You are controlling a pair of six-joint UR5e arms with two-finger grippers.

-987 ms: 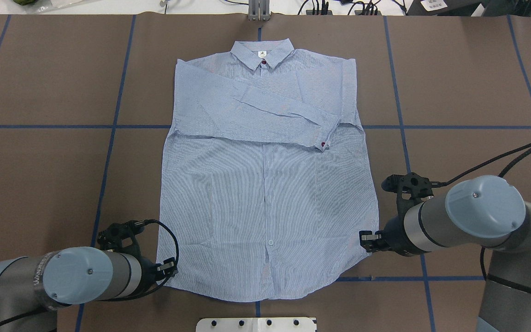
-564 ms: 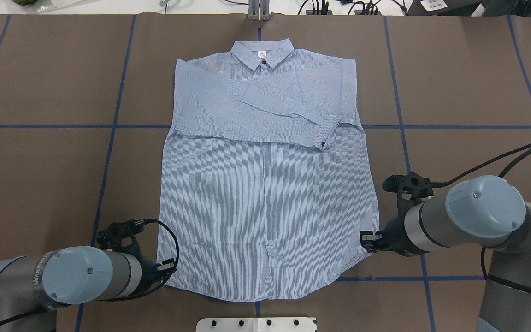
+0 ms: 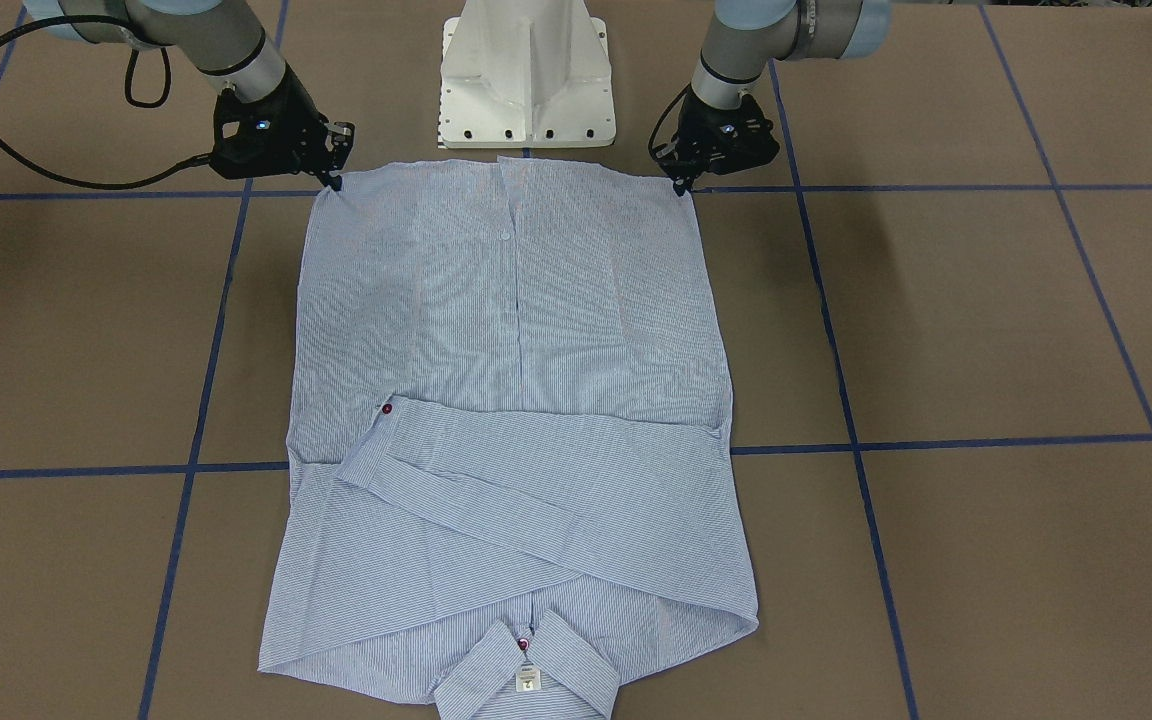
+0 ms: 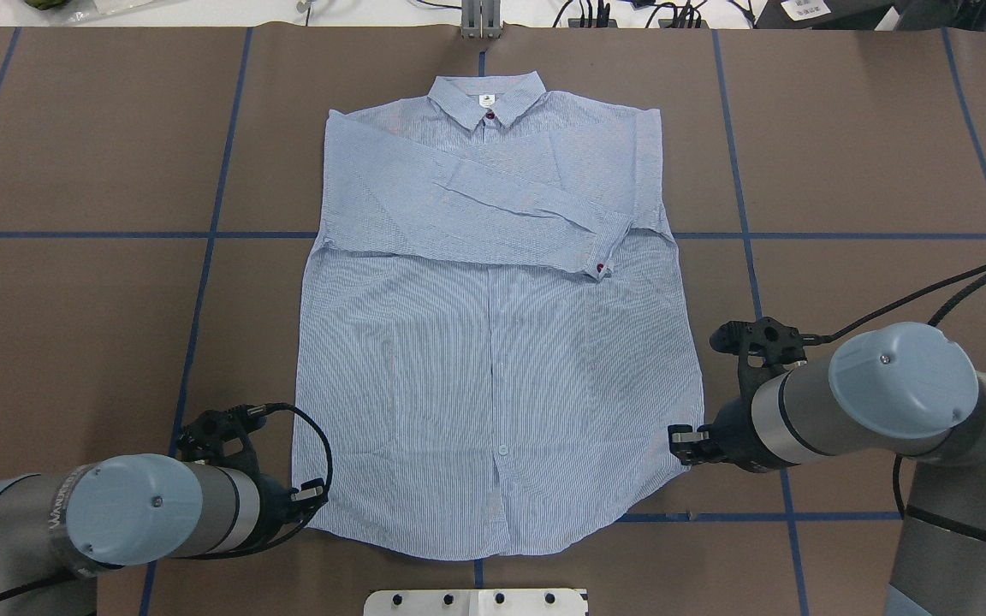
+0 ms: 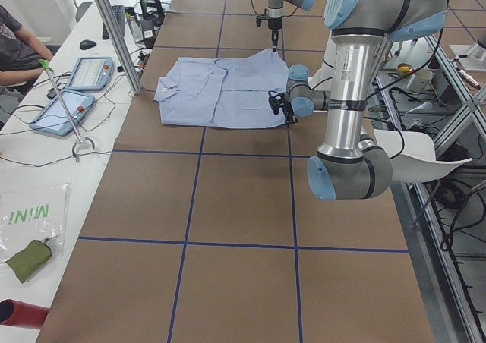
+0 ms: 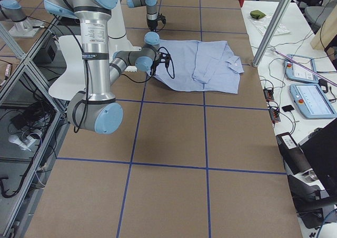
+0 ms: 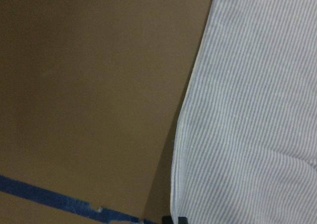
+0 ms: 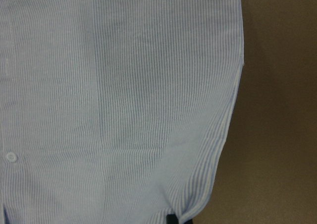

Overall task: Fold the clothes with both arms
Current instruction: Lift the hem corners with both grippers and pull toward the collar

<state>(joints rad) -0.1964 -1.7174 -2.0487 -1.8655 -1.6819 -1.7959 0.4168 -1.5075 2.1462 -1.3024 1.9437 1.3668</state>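
Note:
The light blue striped shirt (image 4: 493,359) lies flat on the brown table, collar at the far side. Both sleeves are folded across its chest. My left gripper (image 4: 315,499) is at the near left hem corner, down at table level. In the left wrist view only a black fingertip (image 7: 176,219) shows, where the hem (image 7: 181,135) meets it. My right gripper (image 4: 677,447) is at the near right hem corner. There the hem (image 8: 218,149) curls into the closed tip. In the front-facing view each gripper, left (image 3: 681,186) and right (image 3: 336,182), ends in one narrow point on a corner.
The white pedestal base (image 3: 526,80) stands just behind the hem, between the arms. Blue tape lines (image 4: 202,257) cross the brown table cover. A side table with tablets (image 5: 72,92) and a seated person (image 5: 15,39) lie beyond the collar end.
The left arm's elbow has drifted slightly outward and toward the near edge. Both grippers stay at the hem corners and the shirt has not moved.

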